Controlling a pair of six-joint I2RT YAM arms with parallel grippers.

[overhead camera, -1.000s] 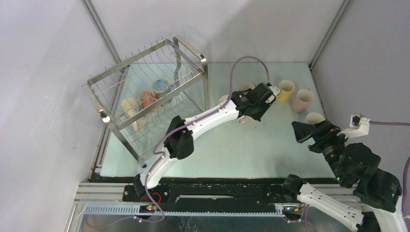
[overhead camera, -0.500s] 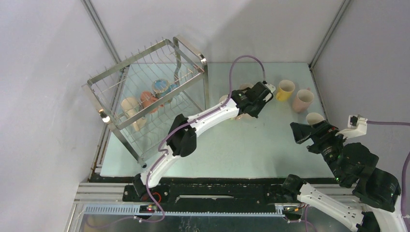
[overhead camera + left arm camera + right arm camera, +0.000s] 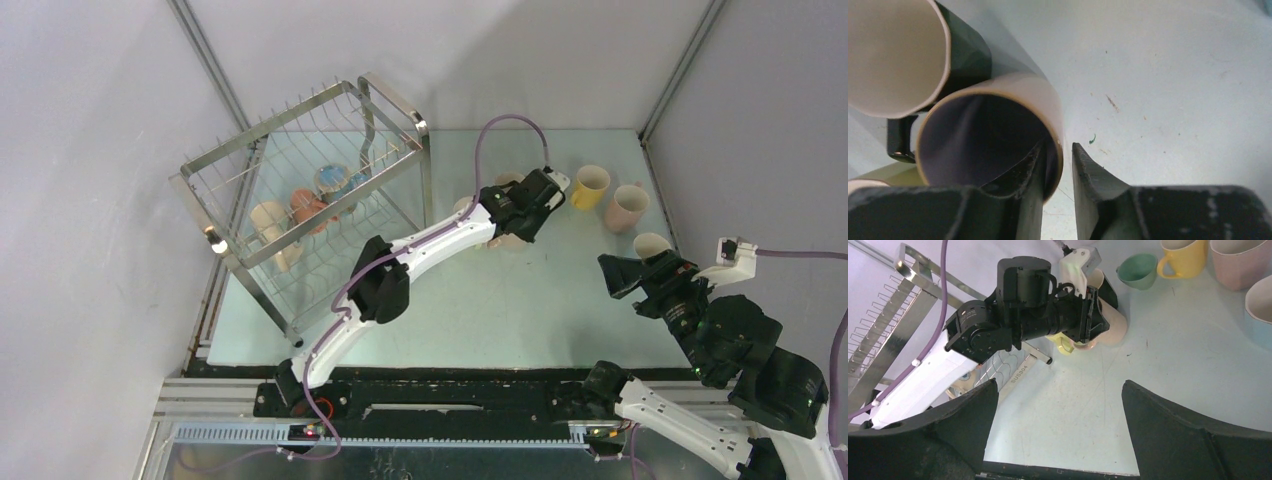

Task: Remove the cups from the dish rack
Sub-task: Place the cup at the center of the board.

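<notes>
The dish rack stands at the back left and holds a beige cup, an orange-red cup and a light blue cup. My left gripper is down over a beige cup standing on the table. One finger is inside the cup and the other finger is outside, a small gap off the rim, so the gripper is slightly open. A black cup and a lime cup crowd against the beige one. My right gripper hangs wide open and empty over bare table.
A yellow cup, a pink cup and a pale blue cup stand at the back right, close to my right gripper. A green cup sits behind the left gripper. Grey walls close in the sides.
The left arm shifted a little down and back with the beige cup, then stopped. Its jaws have eased apart off the cup's rim. The right arm hardly moved.
</notes>
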